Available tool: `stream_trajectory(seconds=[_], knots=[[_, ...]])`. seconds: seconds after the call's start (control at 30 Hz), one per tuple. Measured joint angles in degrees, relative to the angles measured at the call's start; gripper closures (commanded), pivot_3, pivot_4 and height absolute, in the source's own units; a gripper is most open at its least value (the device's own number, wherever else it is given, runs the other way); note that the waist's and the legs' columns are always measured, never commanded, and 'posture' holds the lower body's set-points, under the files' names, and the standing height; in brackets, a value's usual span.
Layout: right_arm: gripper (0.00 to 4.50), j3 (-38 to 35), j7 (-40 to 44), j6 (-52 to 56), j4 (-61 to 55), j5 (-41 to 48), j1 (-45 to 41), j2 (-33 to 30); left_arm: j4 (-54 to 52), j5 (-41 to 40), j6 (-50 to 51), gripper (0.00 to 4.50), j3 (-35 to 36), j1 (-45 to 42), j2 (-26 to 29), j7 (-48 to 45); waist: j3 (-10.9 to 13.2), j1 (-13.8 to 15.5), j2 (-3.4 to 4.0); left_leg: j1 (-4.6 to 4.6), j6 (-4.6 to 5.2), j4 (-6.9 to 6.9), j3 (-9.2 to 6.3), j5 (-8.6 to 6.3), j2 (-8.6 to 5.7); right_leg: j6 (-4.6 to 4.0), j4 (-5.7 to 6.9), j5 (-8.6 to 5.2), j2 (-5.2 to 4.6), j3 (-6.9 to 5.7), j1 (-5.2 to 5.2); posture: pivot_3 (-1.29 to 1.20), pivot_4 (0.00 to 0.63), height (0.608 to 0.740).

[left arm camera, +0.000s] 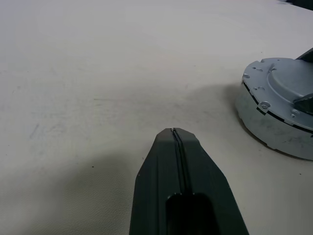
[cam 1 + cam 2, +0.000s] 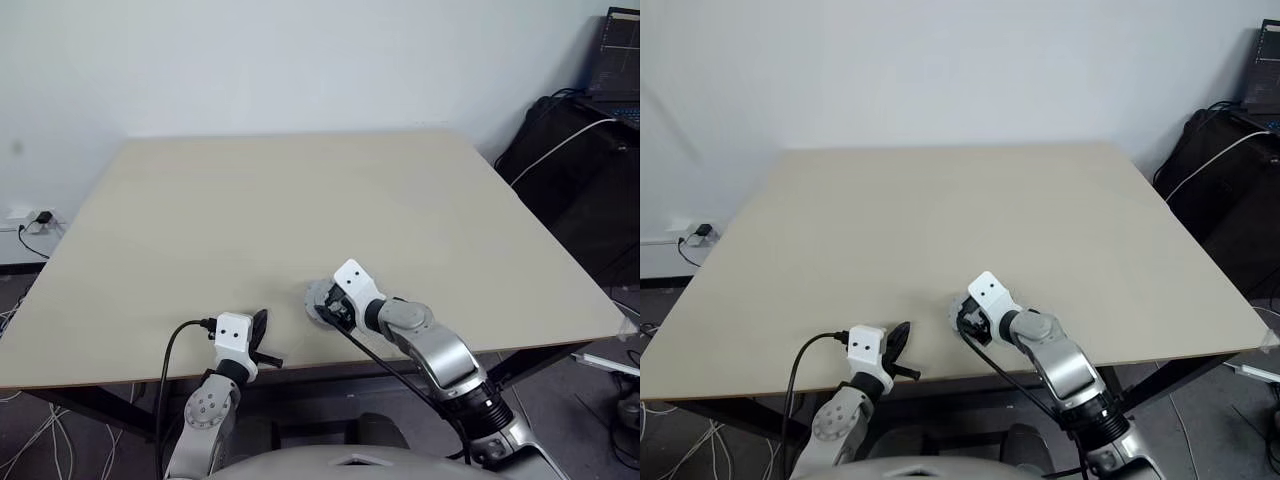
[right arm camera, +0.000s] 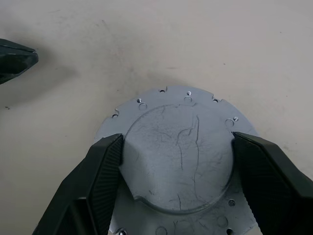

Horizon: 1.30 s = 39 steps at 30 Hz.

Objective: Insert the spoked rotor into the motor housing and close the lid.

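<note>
While the right hand (image 3: 171, 183) is spreading its two fingers on either side of the lid's (image 3: 178, 156) raised middle, the lid is sitting smooth face up on the motor housing. The clenched left hand (image 1: 174, 142) is waiting just beside it. If the fingers press unevenly, the lid may tilt or slide.

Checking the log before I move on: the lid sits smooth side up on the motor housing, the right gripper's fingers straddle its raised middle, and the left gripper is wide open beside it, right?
Not quite. The left gripper is shut, as the left wrist view shows. The lid does sit smooth side up on the motor housing, with the right gripper straddling its raised middle.
</note>
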Motion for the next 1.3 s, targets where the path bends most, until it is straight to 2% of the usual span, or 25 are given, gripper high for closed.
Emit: stream_trajectory(seconds=[0.27, 0.53, 0.93, 1.3], knots=[[1.31, -0.41, 0.53, -0.98, 0.08, 0.13, 0.24, -0.72, 0.0, -0.01, 0.0, 4.5, 0.0, 0.0, 0.02, -0.05, 0.04, 0.33, -0.01, -0.02, 0.0, 0.0, -0.02, -0.01, 0.0, 0.0, -0.03, 0.0, -0.02, -0.05, 0.0, 0.0, 0.0, 0.74], [1.31, -4.94, 0.59, 0.22, -0.02, 3.8, 1.95, 1.51, 0.45, -0.01, -0.01, 4.5, 0.03, -0.1, 0.03, -0.08, 0.21, 0.39, 0.09, -0.09, -0.04, -0.06, -0.11, -0.03, 0.0, 0.0, -0.13, 0.0, -0.03, -0.17, -0.01, 0.0, 0.0, 0.74], [1.31, -3.05, 0.67, -5.5, 0.39, 2.35, 2.35, -0.41, 1.11, -0.02, -0.08, 4.5, 0.04, -0.42, 0.01, -0.1, 0.61, 0.39, 0.03, -0.16, -0.05, -0.08, -0.16, -0.05, 0.01, 0.0, -0.24, 0.0, -0.04, -0.3, -0.01, 0.0, 0.0, 0.74], [1.31, -3.35, 0.93, -5.58, 0.47, 2.87, 2.4, -0.91, 1.32, -0.02, -0.09, 4.5, 0.05, -0.89, 0.07, -0.22, 0.72, 0.44, 0.01, -0.21, -0.05, -0.09, -0.22, -0.05, 0.01, 0.0, -0.33, 0.0, -0.07, -0.43, 0.02, 0.0, 0.0, 0.74]])
